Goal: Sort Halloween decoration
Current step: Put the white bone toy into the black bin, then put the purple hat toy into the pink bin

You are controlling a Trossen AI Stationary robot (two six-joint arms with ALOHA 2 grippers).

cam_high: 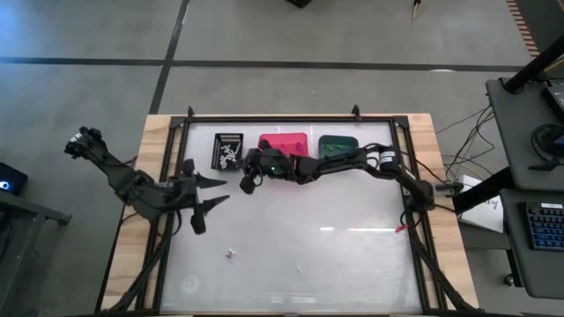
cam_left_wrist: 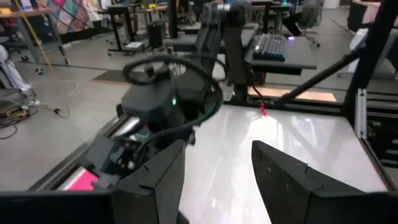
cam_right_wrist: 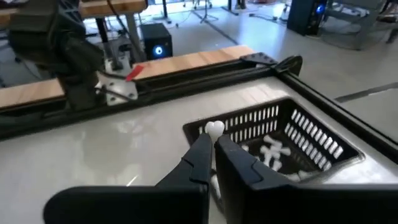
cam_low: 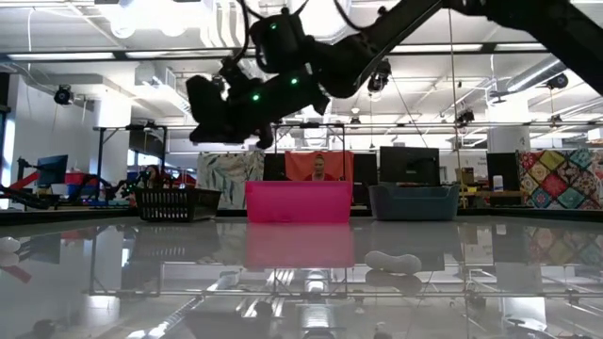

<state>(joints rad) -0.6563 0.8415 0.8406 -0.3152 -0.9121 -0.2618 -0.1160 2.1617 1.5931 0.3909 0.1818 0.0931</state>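
Observation:
My right gripper (cam_right_wrist: 213, 146) is shut on a small white trinket (cam_right_wrist: 214, 129), one of the Halloween decorations. It hovers beside the black slatted bin (cam_right_wrist: 292, 134) at the table's far left; the high view shows the gripper (cam_high: 248, 180) just right of that bin (cam_high: 229, 148). Several white trinkets (cam_right_wrist: 270, 152) lie in the bin. A purple trinket (cam_high: 232, 254) lies on the table nearer the front, and a white one (cam_low: 393, 261) shows in the low view. My left gripper (cam_high: 211, 192) hangs open at the table's left with nothing between its fingers (cam_left_wrist: 158, 177). My right gripper pinches the white trinket's lower part (cam_right_wrist: 214, 133) between its two fingertips, and the rounded top sticks out past them. The fingers lie nearly level and come from the table's right. The trinket is lifted clear, at a corner of the black bin.
A pink bin (cam_high: 284, 143) and a teal bin (cam_high: 337, 145) stand in a row to the right of the black bin along the far edge. A black frame (cam_high: 405, 141) borders the table. The right arm (cam_left_wrist: 161, 106) reaches across the far half.

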